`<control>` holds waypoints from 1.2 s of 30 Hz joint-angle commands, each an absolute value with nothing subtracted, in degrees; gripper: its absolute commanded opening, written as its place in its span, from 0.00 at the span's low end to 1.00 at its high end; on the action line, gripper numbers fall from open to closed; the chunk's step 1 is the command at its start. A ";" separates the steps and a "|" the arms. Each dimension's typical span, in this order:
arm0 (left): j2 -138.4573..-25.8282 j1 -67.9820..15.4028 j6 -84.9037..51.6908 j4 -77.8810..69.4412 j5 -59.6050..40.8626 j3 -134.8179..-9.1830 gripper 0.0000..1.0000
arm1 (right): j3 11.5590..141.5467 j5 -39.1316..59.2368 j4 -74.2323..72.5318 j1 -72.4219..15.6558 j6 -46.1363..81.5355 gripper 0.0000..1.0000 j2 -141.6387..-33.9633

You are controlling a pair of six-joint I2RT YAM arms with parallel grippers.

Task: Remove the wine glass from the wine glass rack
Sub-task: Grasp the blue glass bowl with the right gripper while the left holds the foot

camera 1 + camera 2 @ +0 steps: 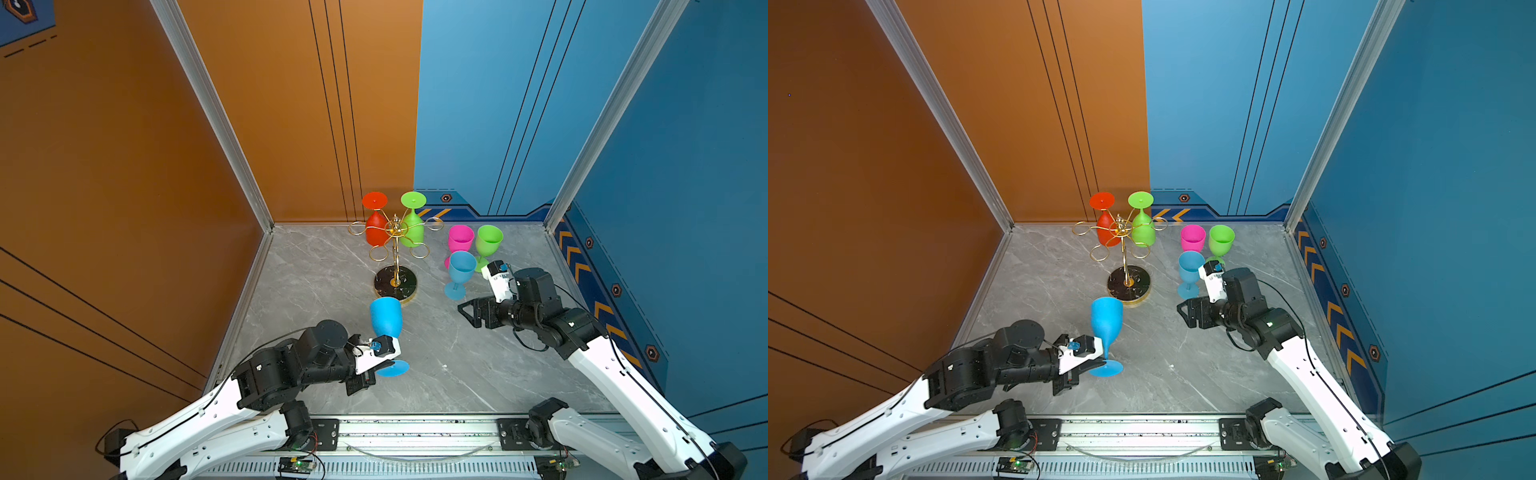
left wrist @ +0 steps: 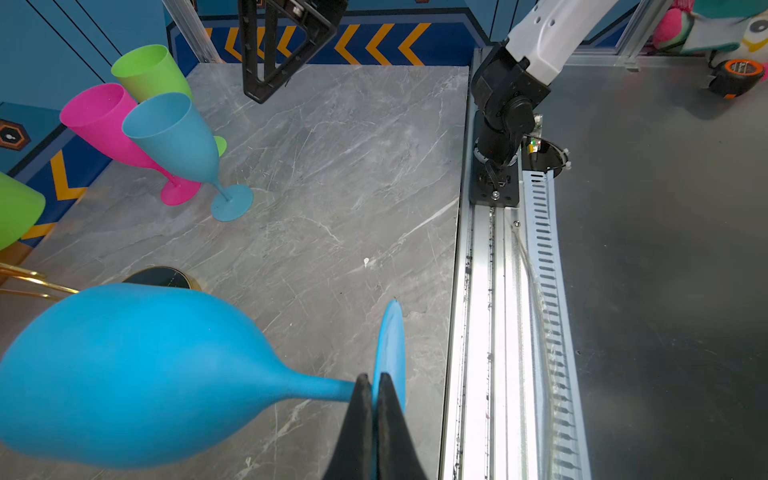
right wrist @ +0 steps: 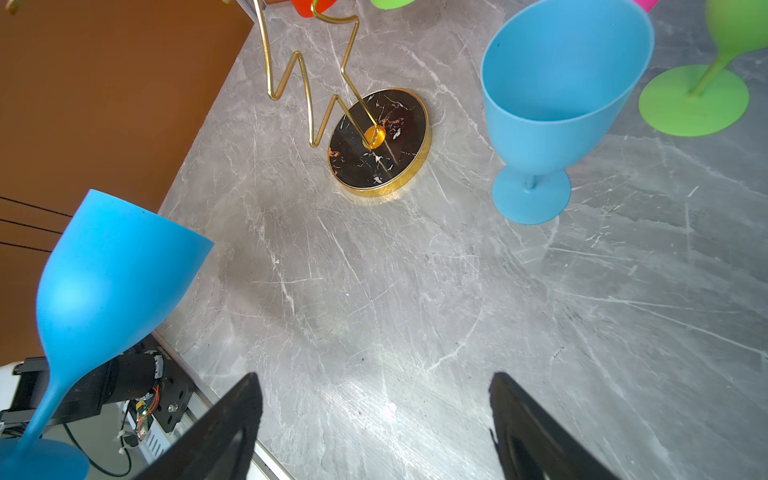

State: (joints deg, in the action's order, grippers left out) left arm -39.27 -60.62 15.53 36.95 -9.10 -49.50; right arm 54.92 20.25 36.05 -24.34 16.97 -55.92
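The marble tabletop (image 1: 478,365) bears the wine glass rack (image 1: 384,284) plus a pink glass (image 1: 460,239), green glass (image 1: 489,241) and blue glass (image 1: 461,266), upright.

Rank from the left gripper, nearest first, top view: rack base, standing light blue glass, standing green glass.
1. The rack base, mid-table, just beyond the left gripper holding the blue wine glass.
2. The light blue glass, standing further right.
3. The green glass, standing back right, behind the light blue one.

Wine glass (image 2: 124,374) matt plastic; wine glass rack (image 3: 399,153) glossy gold metal.
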 commanded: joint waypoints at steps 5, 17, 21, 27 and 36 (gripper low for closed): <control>-36.40 -66.17 28.06 33.75 1.19 -45.56 0.00 | 58.32 25.97 38.41 -24.63 19.34 0.86 -57.08; -36.33 -81.39 48.86 31.13 26.00 -38.20 0.00 | 65.30 33.05 37.35 -26.78 22.21 0.86 -63.74; -37.36 -85.20 56.33 27.12 33.07 -34.85 0.00 | 68.56 34.67 37.36 -28.22 22.85 0.85 -66.44; -37.78 -87.22 65.43 20.45 37.40 -31.86 0.00 | 71.71 35.73 37.45 -30.96 23.38 0.82 -69.88; -38.08 -88.20 75.17 12.85 41.04 -28.31 0.00 | 73.05 36.09 37.75 -33.29 23.47 0.74 -73.10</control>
State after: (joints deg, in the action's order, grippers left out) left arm -38.06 -87.37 70.04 17.47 38.02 -29.54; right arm 71.22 34.83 36.95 -32.73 23.07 -72.36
